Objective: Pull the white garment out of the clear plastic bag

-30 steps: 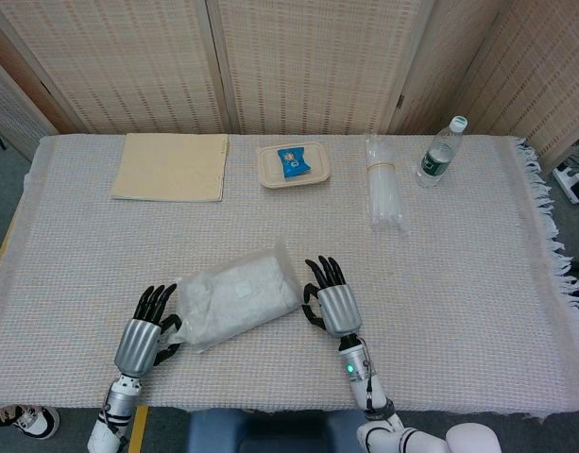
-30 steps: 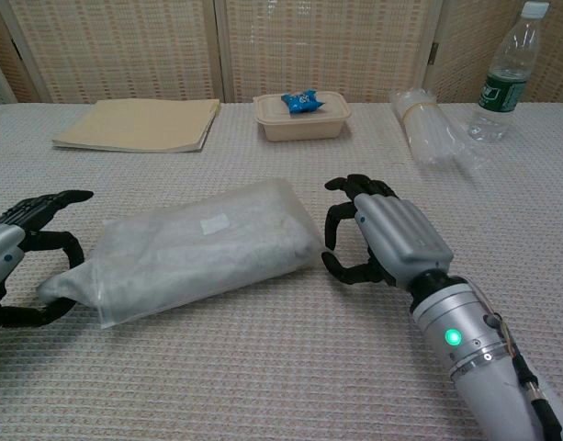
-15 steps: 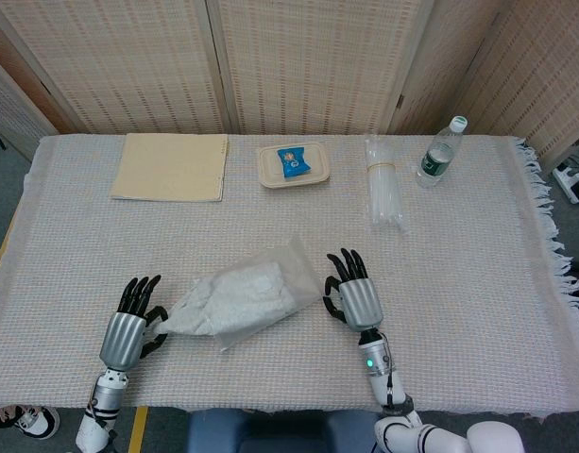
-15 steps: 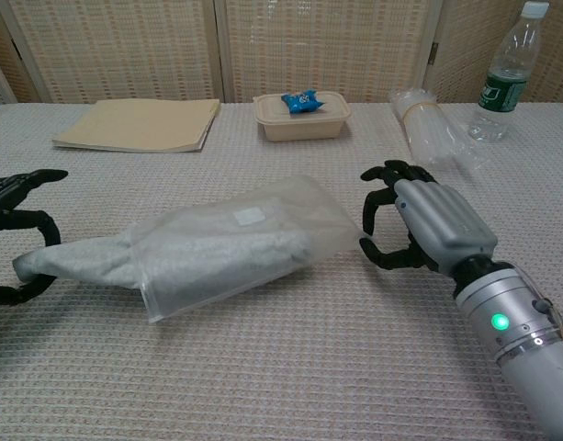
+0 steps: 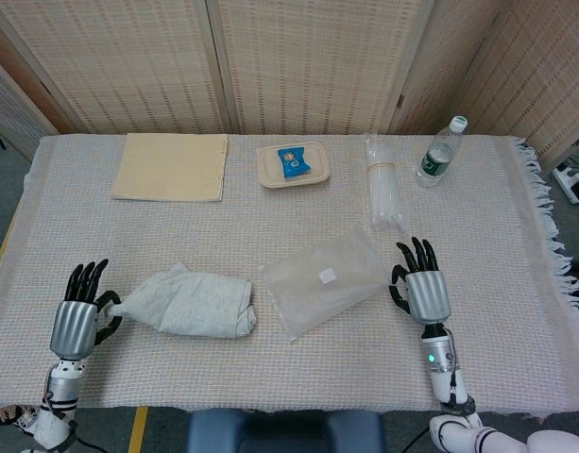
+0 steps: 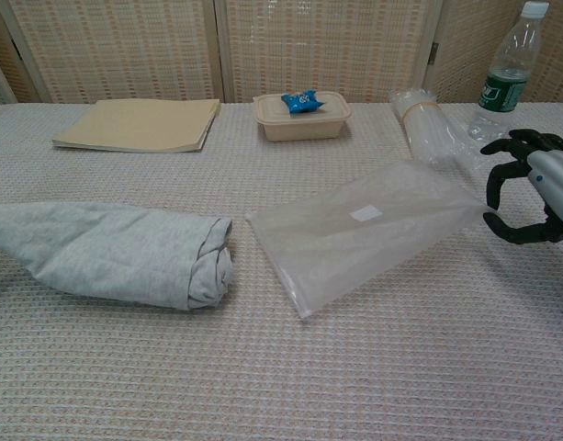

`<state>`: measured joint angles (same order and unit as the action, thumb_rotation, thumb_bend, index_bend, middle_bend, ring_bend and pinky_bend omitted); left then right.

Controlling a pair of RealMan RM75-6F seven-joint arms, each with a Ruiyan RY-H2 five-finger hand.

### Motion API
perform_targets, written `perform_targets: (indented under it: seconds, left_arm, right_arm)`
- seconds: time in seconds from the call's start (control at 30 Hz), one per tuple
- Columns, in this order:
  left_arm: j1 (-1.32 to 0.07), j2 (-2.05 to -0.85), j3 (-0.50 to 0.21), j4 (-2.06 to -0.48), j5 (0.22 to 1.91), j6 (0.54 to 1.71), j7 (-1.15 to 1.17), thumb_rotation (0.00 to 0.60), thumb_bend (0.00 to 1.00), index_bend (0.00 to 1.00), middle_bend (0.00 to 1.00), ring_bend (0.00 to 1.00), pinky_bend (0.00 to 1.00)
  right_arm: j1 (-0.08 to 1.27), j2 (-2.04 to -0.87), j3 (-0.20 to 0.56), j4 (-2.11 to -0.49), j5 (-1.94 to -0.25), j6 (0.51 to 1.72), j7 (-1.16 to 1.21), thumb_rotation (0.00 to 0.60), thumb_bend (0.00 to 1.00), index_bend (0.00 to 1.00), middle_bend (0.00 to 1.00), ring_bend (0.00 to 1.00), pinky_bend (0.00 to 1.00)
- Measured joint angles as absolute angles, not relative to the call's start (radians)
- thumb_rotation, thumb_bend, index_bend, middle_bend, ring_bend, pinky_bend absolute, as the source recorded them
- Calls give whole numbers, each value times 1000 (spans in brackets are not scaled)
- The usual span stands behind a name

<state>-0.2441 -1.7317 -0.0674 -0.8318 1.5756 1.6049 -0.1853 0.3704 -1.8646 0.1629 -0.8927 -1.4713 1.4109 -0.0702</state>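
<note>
White garment (image 5: 190, 303) is lying fully outside the clear plastic bag (image 5: 322, 280), rolled up, small gap between the two. Left hand (image 5: 78, 318) is pinching the garment's left end, fingers pointing up. Right hand (image 5: 422, 287) is holding the bag's right edge, bag lying flat and slightly tilted. Along the far side of the table (image 5: 497, 226): tan folder (image 5: 172, 166), takeout box (image 5: 291, 165) with a blue packet (image 5: 292, 162) sitting on it, bundle of clear plastic (image 5: 383, 181), water bottle (image 5: 439, 153).
</note>
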Motion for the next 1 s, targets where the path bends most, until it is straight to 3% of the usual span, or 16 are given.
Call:
perform_targets:
  seconds: [0.1,0.13,0.2,0.37,0.57,0.7,0.8,1.0]
  left_arm:
    - [-241,-1713,-45,-868,1581,1576,-183,600,243,76,2,0,0]
    - [-241,-1706,-39,-886,1583,1569,-181,600,186,12,0,0,0]
    - [-239,-1686,-27,-934,1588,1557,-177,600,145,0,0,0,0]
    - [-227,-1599,8,-1103,1607,1547,-121,600,132,0,0,0,0]
    - [-183,-1389,59,-1472,1570,1511,157,600,133,39,0,0,0]
    - [-137,-1287,79,-1632,1564,1547,306,600,133,74,0,0,0]
    - [-91,-1249,92,-1656,1584,1612,313,600,132,95,0,0,0]
    - [-18,-1200,81,-1629,1639,1750,228,600,133,98,0,0,0]
  right_arm:
    - [351,-1830,142,-922,-1474,1413,-82,600,324,255,46,0,0]
    - [346,-1820,138,-934,-1475,1414,-86,600,281,165,29,0,0]
    - [333,-1797,130,-962,-1476,1419,-95,600,188,14,0,0,0]
    - [286,-1703,121,-1070,-1486,1485,-114,600,135,0,0,0,0]
    - [197,-1496,73,-1364,-1516,1577,-216,600,130,0,0,0,0]
    - [106,-1318,-2,-1579,-1577,1658,-285,600,130,0,0,0,0]
    - [42,-1236,-54,-1642,-1639,1725,-282,600,129,0,0,0,0]
    - [3,-1185,-76,-1639,-1671,1759,-175,600,130,0,0,0,0]
